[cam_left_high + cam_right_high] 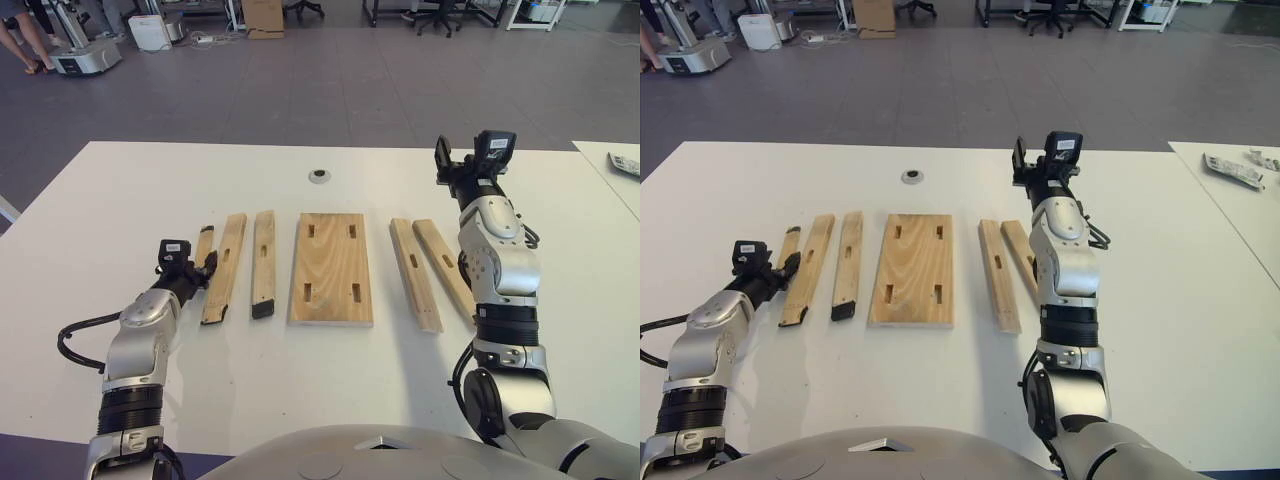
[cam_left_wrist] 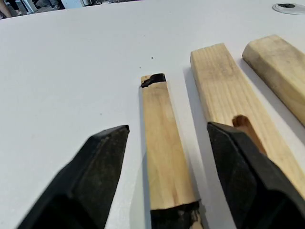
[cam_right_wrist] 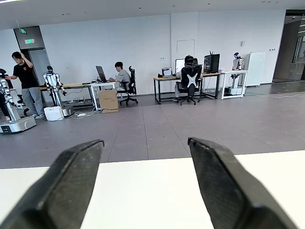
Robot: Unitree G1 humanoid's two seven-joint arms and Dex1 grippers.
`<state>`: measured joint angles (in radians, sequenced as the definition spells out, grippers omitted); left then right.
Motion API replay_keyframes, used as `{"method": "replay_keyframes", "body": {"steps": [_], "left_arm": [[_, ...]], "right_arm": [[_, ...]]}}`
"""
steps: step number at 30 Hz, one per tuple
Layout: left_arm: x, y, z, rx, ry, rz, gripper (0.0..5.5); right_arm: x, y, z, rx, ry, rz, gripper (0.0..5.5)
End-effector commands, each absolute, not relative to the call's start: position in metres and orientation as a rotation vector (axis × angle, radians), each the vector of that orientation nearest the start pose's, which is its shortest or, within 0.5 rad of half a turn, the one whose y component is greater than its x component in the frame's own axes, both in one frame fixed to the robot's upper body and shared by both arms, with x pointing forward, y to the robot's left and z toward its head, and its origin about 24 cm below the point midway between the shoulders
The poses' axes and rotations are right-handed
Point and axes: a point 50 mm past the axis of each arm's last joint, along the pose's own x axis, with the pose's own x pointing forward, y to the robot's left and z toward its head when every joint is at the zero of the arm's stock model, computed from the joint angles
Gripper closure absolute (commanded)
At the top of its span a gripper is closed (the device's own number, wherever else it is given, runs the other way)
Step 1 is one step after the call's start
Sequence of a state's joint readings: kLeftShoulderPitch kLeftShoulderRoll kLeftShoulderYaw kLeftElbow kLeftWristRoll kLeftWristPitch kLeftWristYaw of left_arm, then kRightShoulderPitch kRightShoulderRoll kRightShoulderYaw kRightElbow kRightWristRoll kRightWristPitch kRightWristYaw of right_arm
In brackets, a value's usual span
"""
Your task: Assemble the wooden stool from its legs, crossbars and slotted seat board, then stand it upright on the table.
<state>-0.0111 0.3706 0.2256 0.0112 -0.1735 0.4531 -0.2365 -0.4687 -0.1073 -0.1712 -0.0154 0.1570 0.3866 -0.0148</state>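
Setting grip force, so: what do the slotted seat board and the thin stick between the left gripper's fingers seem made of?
Seat board: pale bare wood, matte; grain streaks run along its length, likely unvarnished softwood. Thin stick: the same light wood with fine grain; its ends are black, perhaps paint or tape, I cannot tell which.

white table point(image 1: 120, 200) | seat board point(image 1: 331, 266) centre | three slats point(image 1: 225, 268) left | two slats point(image 1: 414, 272) right | grommet point(image 1: 319, 176)
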Motion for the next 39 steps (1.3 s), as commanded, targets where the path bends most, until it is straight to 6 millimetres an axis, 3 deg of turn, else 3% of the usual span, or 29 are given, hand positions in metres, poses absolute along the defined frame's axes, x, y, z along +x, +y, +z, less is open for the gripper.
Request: {"method": "replay_keyframes", "body": {"steps": [1,6,9,13,19,22,24,27,31,35,39], "left_arm": [[0.241,0.272,0.027,0.099,0.45,0.049,2.49],[0.232,0.268,-0.002,0.062,0.58,-0.003,2.49],[0.219,0.282,-0.02,0.063,0.66,0.026,2.49],[0.207,0.292,-0.026,0.094,0.685,0.046,3.08],[0.199,0.291,-0.037,0.118,0.72,0.016,4.16],[0.201,0.291,-0.035,0.172,0.689,0.001,4.22],[0.216,0.292,-0.011,0.217,0.52,0.019,4.22],[0.239,0.286,0.046,0.263,0.183,-0.001,4.22],[0.254,0.234,0.113,0.212,-0.2,-0.251,4.22],[0.254,0.185,0.148,0.152,-0.378,-0.477,4.22],[0.254,0.159,0.161,0.127,-0.426,-0.603,4.22]], "right_arm": [[0.328,-0.168,0.15,0.099,-0.117,-0.012,2.19],[0.327,-0.165,0.15,0.105,-0.117,-0.003,2.19],[0.326,-0.162,0.149,0.109,-0.115,0.004,2.19],[0.324,-0.162,0.148,0.11,-0.112,0.004,2.15],[0.325,-0.159,0.149,0.115,-0.106,0.012,2.15],[0.327,-0.157,0.154,0.17,-0.111,0.024,2.15],[0.326,-0.147,0.169,0.263,-0.138,0.132,2.15],[0.317,-0.116,0.196,0.399,-0.152,0.398,2.15],[0.299,-0.081,0.217,0.443,-0.144,0.684,2.15],[0.288,-0.063,0.217,0.588,-0.052,0.861,2.15],[0.285,-0.062,0.219,0.69,-0.003,0.904,2.15]]}}
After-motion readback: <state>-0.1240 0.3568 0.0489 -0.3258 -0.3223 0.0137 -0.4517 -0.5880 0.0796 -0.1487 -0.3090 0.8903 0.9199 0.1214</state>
